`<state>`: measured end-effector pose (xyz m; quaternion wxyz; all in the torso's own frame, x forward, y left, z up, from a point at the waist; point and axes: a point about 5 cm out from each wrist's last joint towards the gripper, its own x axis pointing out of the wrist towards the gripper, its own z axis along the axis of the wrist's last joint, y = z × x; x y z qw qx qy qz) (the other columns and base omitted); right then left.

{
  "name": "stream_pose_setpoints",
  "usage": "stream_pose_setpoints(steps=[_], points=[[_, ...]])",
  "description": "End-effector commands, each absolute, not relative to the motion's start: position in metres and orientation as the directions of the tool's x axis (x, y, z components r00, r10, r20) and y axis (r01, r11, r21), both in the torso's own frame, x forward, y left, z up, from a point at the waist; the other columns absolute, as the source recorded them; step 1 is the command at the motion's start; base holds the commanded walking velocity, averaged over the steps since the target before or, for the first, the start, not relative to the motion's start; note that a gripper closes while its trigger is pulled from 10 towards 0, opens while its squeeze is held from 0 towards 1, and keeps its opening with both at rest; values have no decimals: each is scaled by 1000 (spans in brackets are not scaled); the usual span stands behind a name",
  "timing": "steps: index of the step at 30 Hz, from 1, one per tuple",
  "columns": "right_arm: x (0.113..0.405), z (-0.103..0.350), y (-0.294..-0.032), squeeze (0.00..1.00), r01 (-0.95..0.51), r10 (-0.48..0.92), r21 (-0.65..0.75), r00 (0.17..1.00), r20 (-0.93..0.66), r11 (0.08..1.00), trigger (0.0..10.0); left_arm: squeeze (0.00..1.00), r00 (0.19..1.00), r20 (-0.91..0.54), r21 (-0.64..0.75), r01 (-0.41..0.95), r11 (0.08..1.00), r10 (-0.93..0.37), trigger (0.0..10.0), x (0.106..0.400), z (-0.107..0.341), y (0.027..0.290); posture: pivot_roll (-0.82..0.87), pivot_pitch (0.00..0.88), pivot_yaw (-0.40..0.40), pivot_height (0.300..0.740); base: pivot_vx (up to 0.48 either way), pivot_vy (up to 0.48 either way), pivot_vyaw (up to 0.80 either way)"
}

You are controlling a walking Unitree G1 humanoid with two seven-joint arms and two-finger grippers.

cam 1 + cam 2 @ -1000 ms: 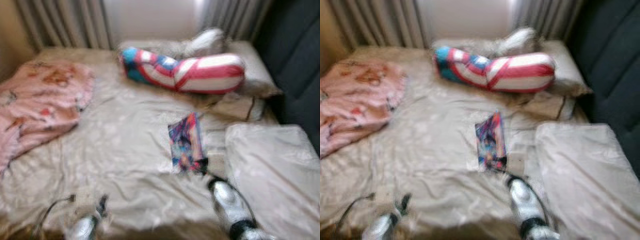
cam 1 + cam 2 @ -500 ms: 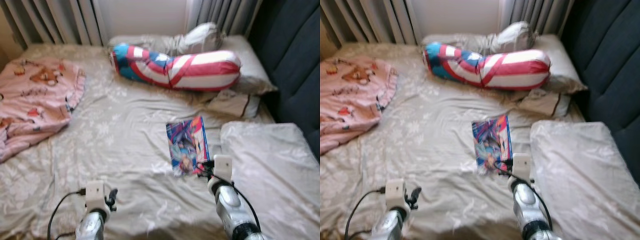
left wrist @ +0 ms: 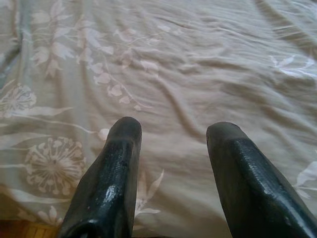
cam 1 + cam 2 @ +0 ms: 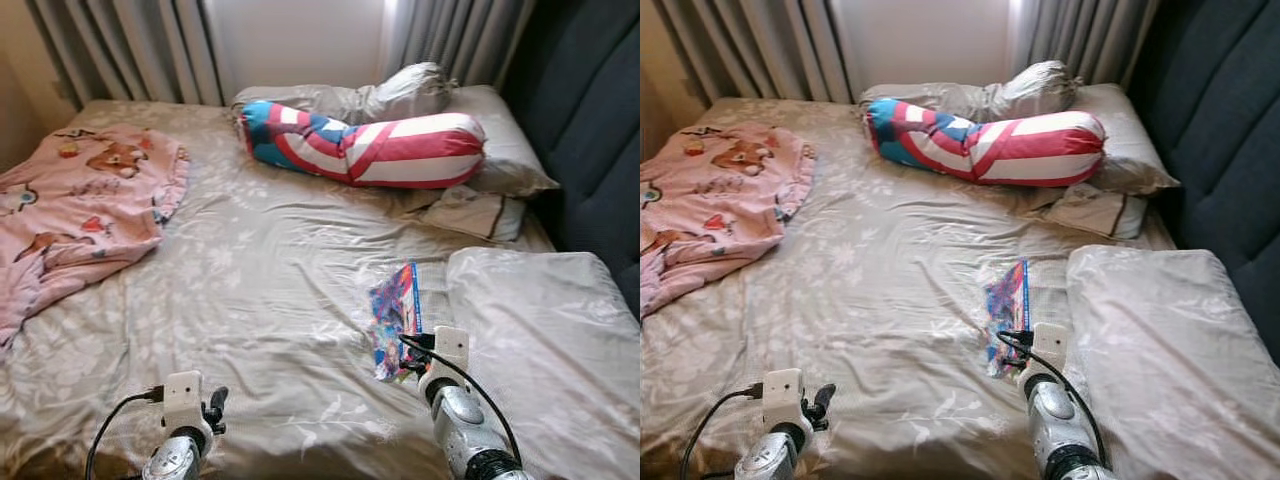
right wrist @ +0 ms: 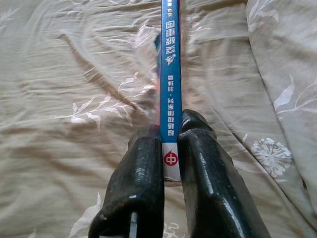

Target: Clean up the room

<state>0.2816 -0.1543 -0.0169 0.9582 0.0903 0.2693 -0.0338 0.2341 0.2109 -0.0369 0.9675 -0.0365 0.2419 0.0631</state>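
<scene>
We see right pincer (image 5: 171, 148) clamped on book (image 4: 396, 318), lower centre-right of the frame, tilted on edge over bed (image 4: 260, 280) | left pincer (image 3: 173, 144) apart, holding nothing, lower left above sheet | pink blanket (image 4: 80, 200) at left | striped bolster (image 4: 370, 145) upper centre | pillow (image 4: 540, 340) at right

- Head pair: high, looking forward and down across bed (image 4: 260, 260); both share it.
- Left wrist: close over sheet, along left gripper (image 3: 171, 136).
- Right wrist: close along right gripper (image 5: 171, 141), book (image 5: 170, 74) ahead between fingers.
</scene>
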Motion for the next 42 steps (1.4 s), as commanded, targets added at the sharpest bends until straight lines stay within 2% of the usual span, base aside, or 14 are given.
stream_pose_setpoints(steps=[1,10,20,28,35,42], points=[[294,-3,-160,0,110,-36,139,891,-452,984,10000,0,864,-494,-36,-133,990,98,10000,230,-40,211,41,68,-69,740,0,0,0],[298,3,-160,0,93,-41,105,910,-413,990,10000,0,860,-502,-35,-129,991,94,10000,229,-42,210,39,68,-67,740,0,0,0],[299,3,-157,0,78,-32,93,908,-419,993,10000,0,855,-510,-33,-129,991,94,10000,227,-43,211,41,70,-68,680,0,0,0],[295,-3,-156,0,71,-19,97,888,-460,993,10000,0,853,-514,-34,-128,991,92,10000,226,-44,211,43,74,-66,680,0,0,0],[303,2,-158,0,48,-12,62,879,-478,997,10000,0,851,-517,-29,-128,991,95,10000,225,-44,212,46,77,-63,680,0,0,0],[309,9,-157,0,44,-9,66,889,-458,997,10000,0,850,-519,-22,-120,993,91,10000,225,-44,212,50,78,-62,650,0,0,0]])
